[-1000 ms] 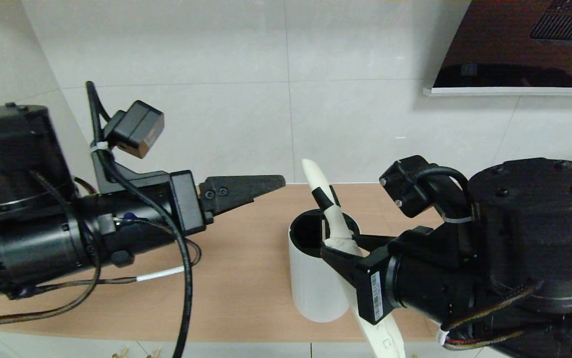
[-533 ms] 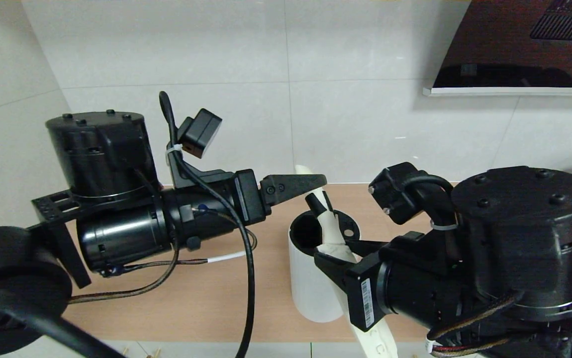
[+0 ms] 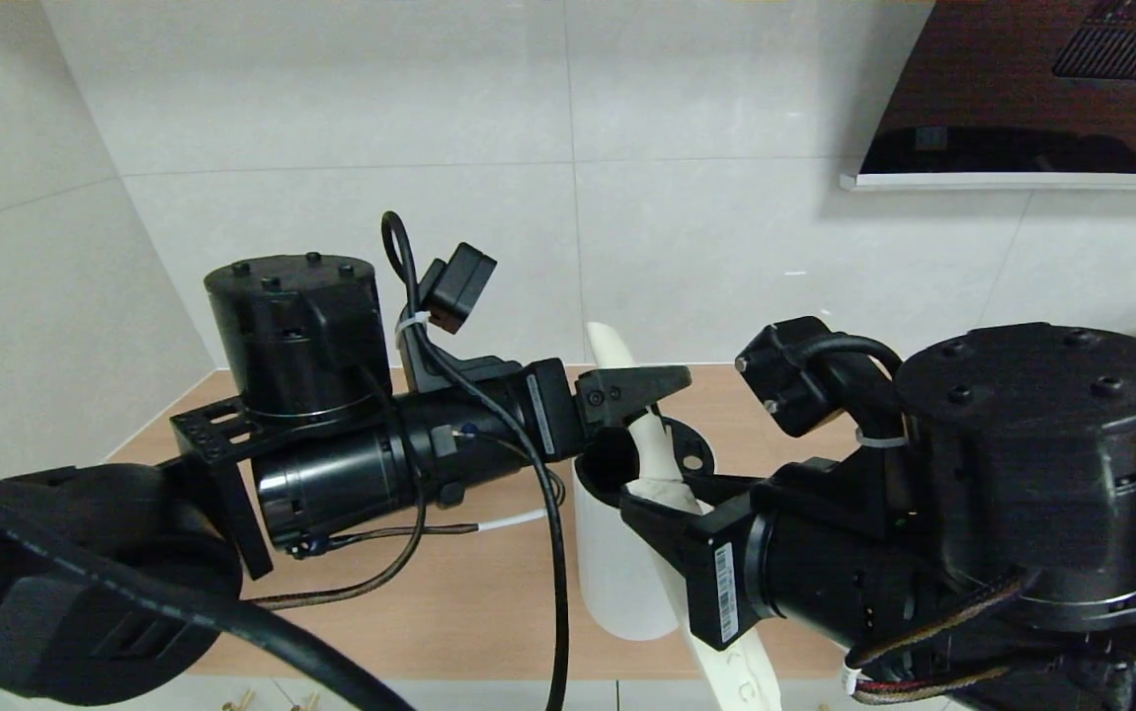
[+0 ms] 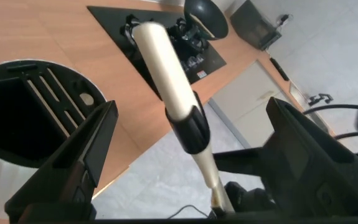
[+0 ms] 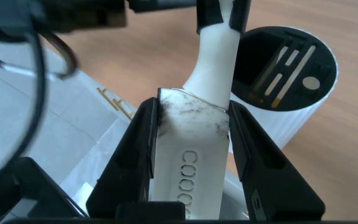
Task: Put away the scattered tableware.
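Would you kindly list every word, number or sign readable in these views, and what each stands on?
On the white utensil, raised characters on the handle: cut off at the picture's edge, so no whole word reads.
On the right arm, a barcode sticker: too small to read.
No other readable text.

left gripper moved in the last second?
Yes. The left gripper has shifted toward the robot's right, from left of the white holder to over its rim, at the white utensil.
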You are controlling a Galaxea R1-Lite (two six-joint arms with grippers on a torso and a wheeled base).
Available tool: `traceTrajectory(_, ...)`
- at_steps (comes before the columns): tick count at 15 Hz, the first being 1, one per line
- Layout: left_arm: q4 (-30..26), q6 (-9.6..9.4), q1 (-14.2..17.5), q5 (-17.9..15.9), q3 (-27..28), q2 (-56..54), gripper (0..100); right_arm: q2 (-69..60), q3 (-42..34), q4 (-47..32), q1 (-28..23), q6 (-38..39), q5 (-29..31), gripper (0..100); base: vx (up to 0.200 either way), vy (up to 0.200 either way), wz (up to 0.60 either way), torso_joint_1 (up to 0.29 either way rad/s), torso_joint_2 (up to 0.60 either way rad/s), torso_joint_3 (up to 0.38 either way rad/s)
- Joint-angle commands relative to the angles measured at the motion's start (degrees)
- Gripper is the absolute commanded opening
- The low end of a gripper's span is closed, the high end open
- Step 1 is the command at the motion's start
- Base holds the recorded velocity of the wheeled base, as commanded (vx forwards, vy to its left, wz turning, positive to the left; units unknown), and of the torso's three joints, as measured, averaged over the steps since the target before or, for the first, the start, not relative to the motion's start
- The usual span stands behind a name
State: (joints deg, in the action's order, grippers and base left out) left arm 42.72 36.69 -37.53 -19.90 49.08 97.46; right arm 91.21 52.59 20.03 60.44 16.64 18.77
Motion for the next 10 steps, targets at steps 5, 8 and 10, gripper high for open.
traceTrajectory(5,1.67,0.04,-1.14,0.91,-0.04,1.15,100,0.72,-0.12,0.01,0.03,0.06,-0.14,0,0.0,0.0,0.0,0.0,0.0,0.0)
traceTrajectory(8,1.67,0.04,-1.49,1.0,-0.04,1.15,100,1.25,-0.03,0.01,0.03,0.06,-0.14,0,0.0,0.0,0.0,0.0,0.0,0.0)
traceTrajectory(10,1.67,0.04,-1.49,1.0,-0.04,1.41,100,1.25,-0.03,0.01,0.03,0.06,-0.14,0,0.0,0.0,0.0,0.0,0.0,0.0)
